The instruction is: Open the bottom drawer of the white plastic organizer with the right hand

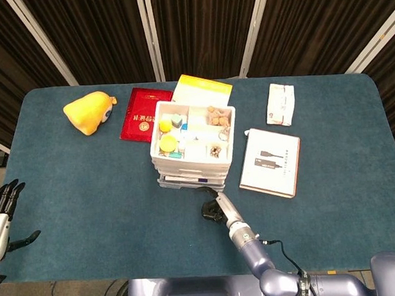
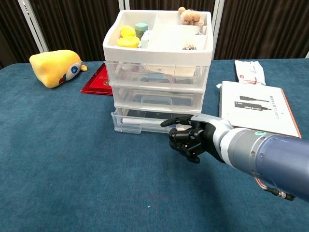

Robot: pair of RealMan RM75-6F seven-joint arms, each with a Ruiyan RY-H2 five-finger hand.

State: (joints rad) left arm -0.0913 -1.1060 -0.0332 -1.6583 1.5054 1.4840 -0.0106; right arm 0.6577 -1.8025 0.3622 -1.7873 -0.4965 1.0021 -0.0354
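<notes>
The white plastic organizer [image 1: 194, 143] [image 2: 158, 77] stands mid-table with three clear drawers and an open top tray of small items. Its bottom drawer [image 2: 140, 123] [image 1: 186, 183] sits slightly forward of the two above and holds a pen-like item. My right hand [image 2: 194, 137] [image 1: 212, 208] is just in front of the drawer's right end, fingers curled in. One finger [image 2: 170, 122] reaches out to the drawer front; whether it touches is unclear. My left hand [image 1: 0, 215] hangs off the table's left edge with fingers spread, holding nothing.
A yellow plush toy [image 2: 54, 67] and a red booklet [image 2: 97, 79] lie left of the organizer. A yellow book [image 1: 203, 90] sits behind it. To the right lie a white manual box [image 2: 256, 114] and a white packet [image 2: 249, 71].
</notes>
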